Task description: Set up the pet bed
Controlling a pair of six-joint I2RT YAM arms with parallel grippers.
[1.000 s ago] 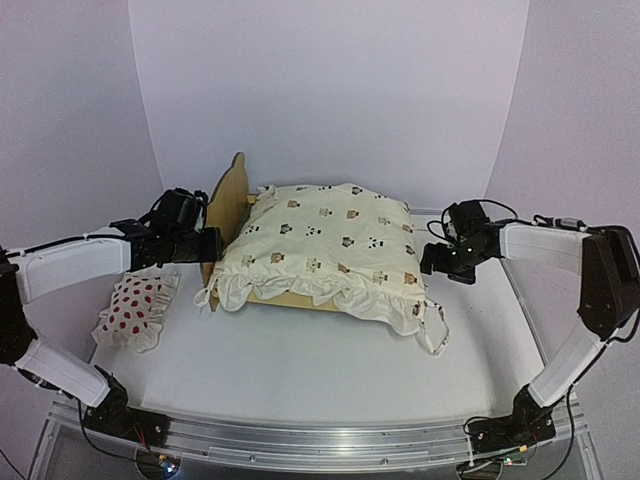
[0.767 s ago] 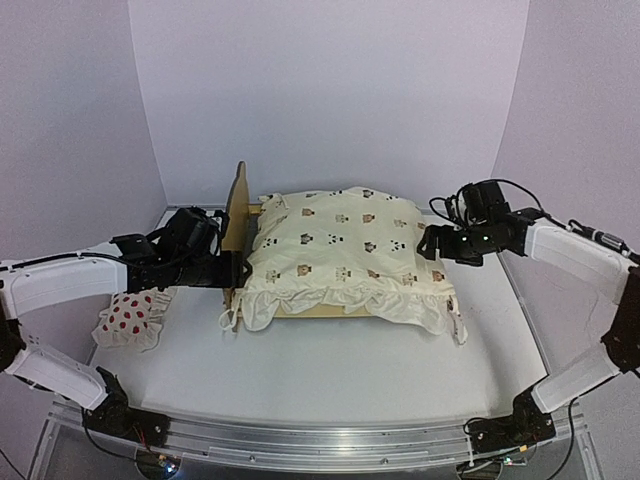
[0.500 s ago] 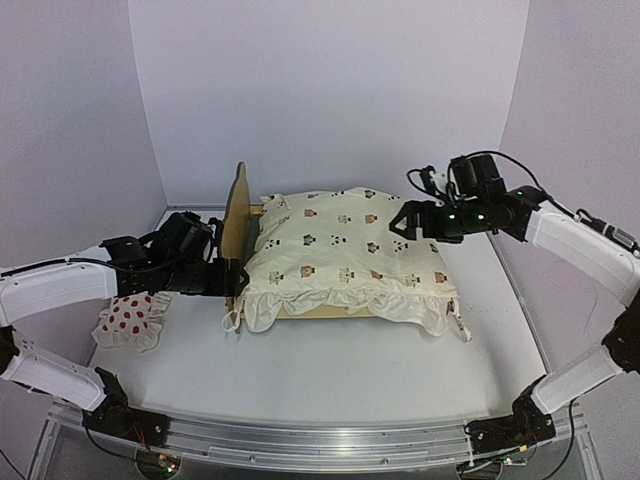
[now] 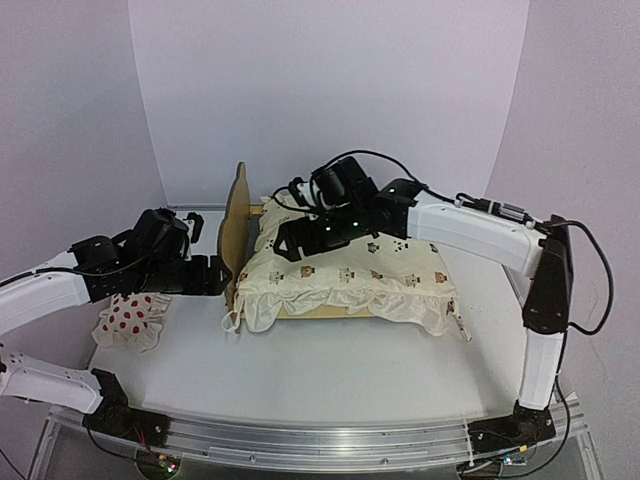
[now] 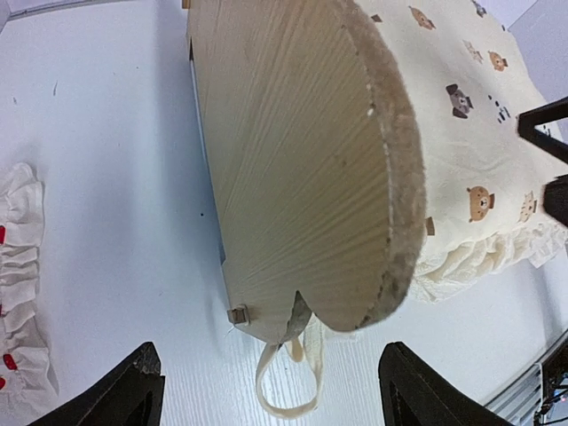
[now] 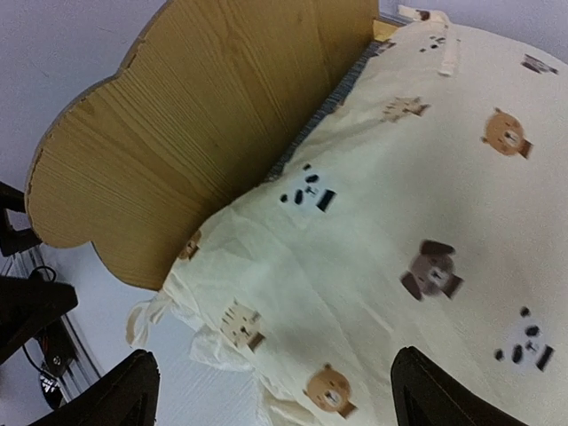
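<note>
White table (image 4: 300, 370), spotted pillow (image 4: 135, 315) near pet bed (image 4: 235, 225) under cushion (image 4: 370, 270); left fingers (image 5: 133, 395), right fingers (image 6: 120, 395) apart, empty.

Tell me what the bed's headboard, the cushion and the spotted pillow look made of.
Headboard: light wood, probably plywood, unpainted and matte; straight grain on the face, rough cut edge.
Cushion: thin cream printed fabric, perhaps cotton, matte; it creases softly and has a gathered frill.
Pillow: white cloth with red spots and a ruffled rim; the weave is too small to tell.
</note>
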